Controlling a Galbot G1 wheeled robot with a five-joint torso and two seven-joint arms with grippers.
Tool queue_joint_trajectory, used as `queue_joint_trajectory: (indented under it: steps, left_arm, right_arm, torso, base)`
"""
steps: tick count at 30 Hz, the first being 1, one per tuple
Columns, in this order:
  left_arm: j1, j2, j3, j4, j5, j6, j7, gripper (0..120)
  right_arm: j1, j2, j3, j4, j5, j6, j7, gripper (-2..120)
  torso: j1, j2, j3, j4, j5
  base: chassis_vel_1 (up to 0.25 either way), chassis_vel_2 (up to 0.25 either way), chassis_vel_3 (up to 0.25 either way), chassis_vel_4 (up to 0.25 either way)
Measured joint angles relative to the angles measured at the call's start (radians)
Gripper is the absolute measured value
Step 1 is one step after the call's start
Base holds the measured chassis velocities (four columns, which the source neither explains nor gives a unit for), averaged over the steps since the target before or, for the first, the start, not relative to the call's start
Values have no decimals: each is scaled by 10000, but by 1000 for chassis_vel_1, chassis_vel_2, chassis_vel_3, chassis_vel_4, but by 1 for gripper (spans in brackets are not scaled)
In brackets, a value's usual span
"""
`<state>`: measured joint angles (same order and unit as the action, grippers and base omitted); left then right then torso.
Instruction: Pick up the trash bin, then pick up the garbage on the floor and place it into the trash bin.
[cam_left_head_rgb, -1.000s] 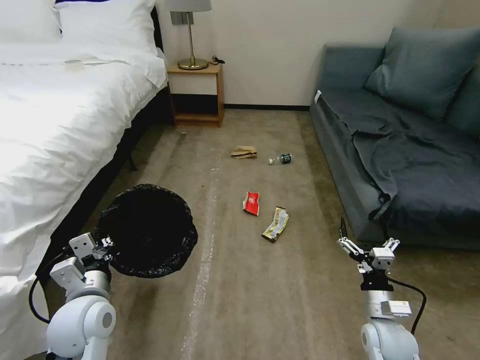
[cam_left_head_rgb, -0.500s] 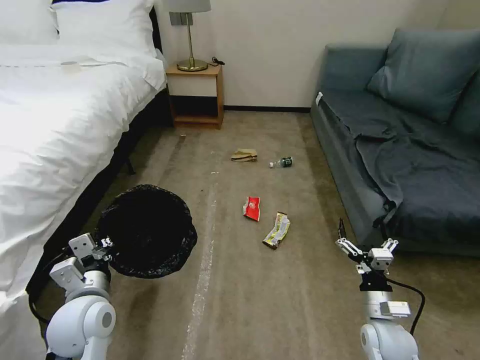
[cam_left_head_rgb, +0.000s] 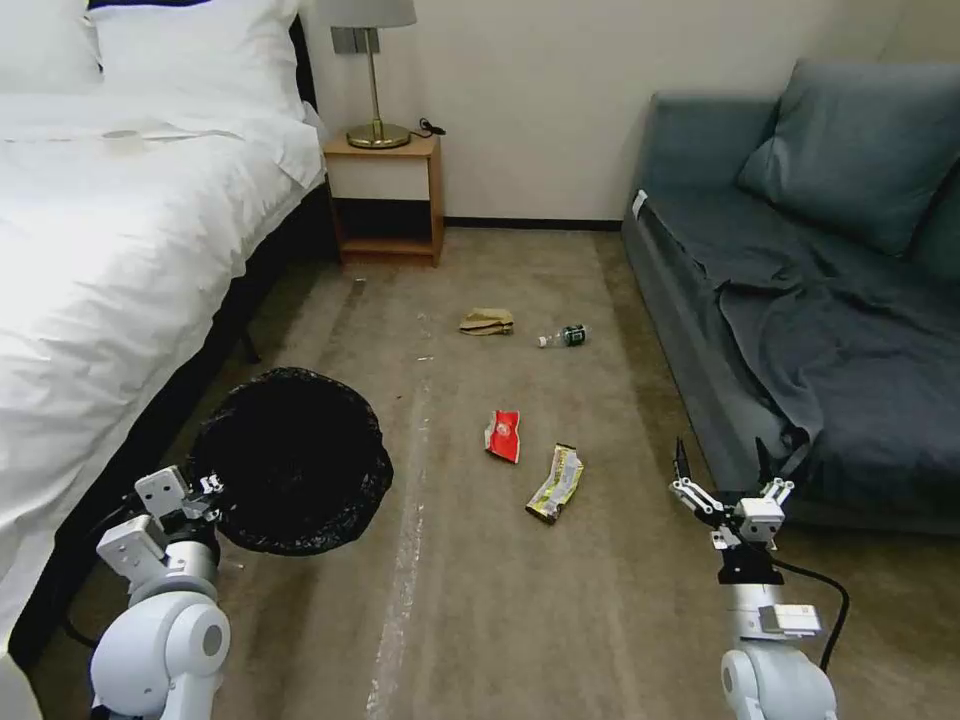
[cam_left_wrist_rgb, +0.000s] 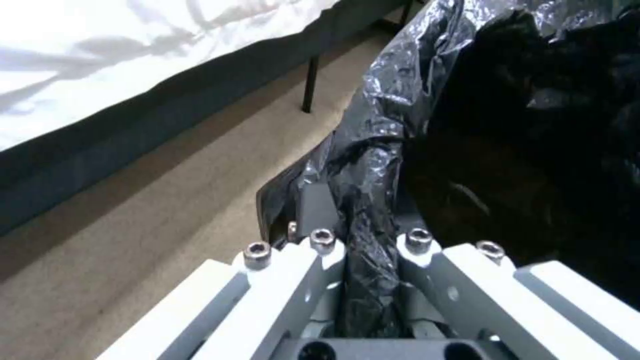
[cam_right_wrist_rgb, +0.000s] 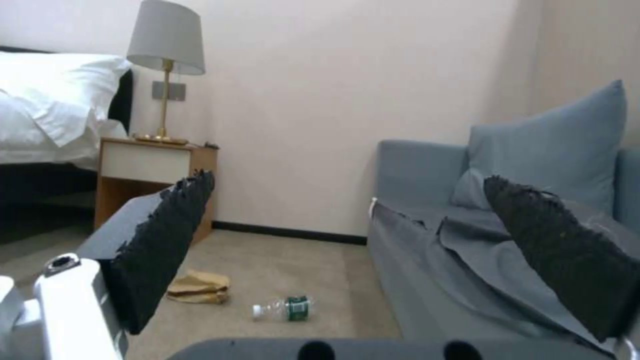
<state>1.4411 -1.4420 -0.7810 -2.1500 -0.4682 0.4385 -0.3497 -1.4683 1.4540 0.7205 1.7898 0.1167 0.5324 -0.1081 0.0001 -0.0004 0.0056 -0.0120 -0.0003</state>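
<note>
My left gripper (cam_left_head_rgb: 197, 493) is shut on the rim of the trash bin (cam_left_head_rgb: 290, 460), which hangs above the carpet with its black bag open upward. The left wrist view shows that gripper (cam_left_wrist_rgb: 363, 235) pinching the crinkled bag over the trash bin (cam_left_wrist_rgb: 520, 150) rim. The garbage lies on the floor ahead: a red packet (cam_left_head_rgb: 503, 435), a yellow-and-silver wrapper (cam_left_head_rgb: 556, 484), a tan paper bag (cam_left_head_rgb: 487, 321) and a small bottle (cam_left_head_rgb: 562, 337). My right gripper (cam_left_head_rgb: 721, 457) is open and empty, to the right of the wrapper. Between its black fingers (cam_right_wrist_rgb: 167, 240) I see the paper bag (cam_right_wrist_rgb: 199, 288) and bottle (cam_right_wrist_rgb: 285, 308).
A white bed (cam_left_head_rgb: 100, 250) runs along the left and a grey-blue sofa (cam_left_head_rgb: 800, 300) along the right. A wooden nightstand (cam_left_head_rgb: 385, 195) with a lamp stands at the far wall. The carpet strip between bed and sofa holds the litter.
The whole head view has shifted: the litter, nightstand and sofa sit slightly lower and nearer, so the camera has moved forward. Both arms keep their poses, and the bin stays held.
</note>
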Motion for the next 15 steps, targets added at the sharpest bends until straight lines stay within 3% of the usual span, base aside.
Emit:
queue_joint_trajectory:
  steps: [15]
  left_arm:
    - [-18,-1,5,14,-4,-15,6,3]
  right_arm:
    - [3,-7,-12,-2,-1,-11,-37,100]
  torso:
    - [0,0,0,0,3]
  base:
    - [-103,101,104,-99]
